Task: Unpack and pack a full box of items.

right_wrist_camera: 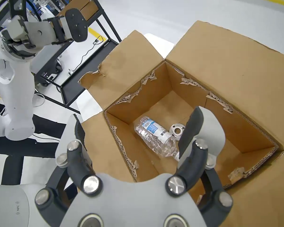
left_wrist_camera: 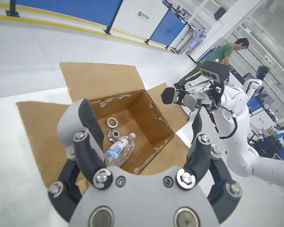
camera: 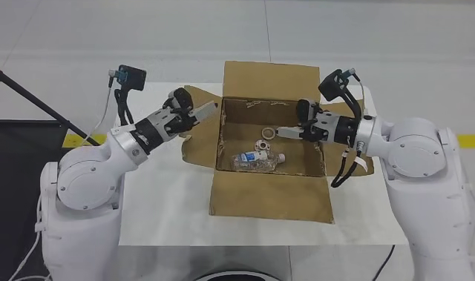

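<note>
Surface: white table (camera: 163, 207), pale workshop floor beyond.
Left gripper (camera: 209, 110): spread wide, empty, above the side flap.
Right gripper (camera: 286, 133): spread wide, empty, over the opening.
Between them: brown cardboard box (camera: 271, 196), flaps out.
Below: crumpled clear plastic bottle (camera: 258, 160), grey metal flange (camera: 261, 143), grey metal ring (camera: 267, 131).
Progress: unpacking seems unfinished; three items remain inside, repacking ahead.
Room: torn rims close; box floor mostly bare.

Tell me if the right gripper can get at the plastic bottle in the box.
Probably yes: the right gripper hangs open over the open cardboard box, and the plastic bottle lies uncovered on its floor.
</note>
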Available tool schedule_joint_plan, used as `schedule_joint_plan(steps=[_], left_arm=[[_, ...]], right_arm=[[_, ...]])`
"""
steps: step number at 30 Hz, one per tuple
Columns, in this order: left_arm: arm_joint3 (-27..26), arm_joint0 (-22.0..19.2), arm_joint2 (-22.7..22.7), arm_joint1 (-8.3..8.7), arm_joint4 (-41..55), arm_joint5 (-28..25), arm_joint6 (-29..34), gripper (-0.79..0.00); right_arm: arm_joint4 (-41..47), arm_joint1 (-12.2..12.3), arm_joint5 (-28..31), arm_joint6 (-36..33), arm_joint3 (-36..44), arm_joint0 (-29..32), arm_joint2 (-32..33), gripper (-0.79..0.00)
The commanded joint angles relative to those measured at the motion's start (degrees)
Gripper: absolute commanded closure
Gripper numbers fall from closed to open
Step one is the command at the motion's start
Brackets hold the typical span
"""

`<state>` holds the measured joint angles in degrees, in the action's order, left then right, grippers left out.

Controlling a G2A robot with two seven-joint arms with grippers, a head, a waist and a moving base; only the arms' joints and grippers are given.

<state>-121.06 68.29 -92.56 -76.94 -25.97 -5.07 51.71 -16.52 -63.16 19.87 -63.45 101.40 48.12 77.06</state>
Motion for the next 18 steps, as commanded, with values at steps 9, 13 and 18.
schedule_joint_plan(steps=[9, 13, 18], left_arm=[[1.96, -0.92, -0.39, 0.10, 0.27, 1.75, -3.47, -0.785], [4.54, -2.71, -4.03, 0.67, 0.20, 7.73, -2.40, -0.785], [10.58, -5.29, -8.21, 1.75, 1.23, 13.39, 4.12, -0.785]], right_arm=[[-0.01, 0.00, 0.00, 0.00, 0.00, -0.01, -0.01, -0.785], [-0.01, 0.00, 0.00, 0.00, 0.00, -0.01, -0.01, -0.785], [-0.01, 0.00, 0.00, 0.00, 0.00, -0.01, -0.01, -0.785]])
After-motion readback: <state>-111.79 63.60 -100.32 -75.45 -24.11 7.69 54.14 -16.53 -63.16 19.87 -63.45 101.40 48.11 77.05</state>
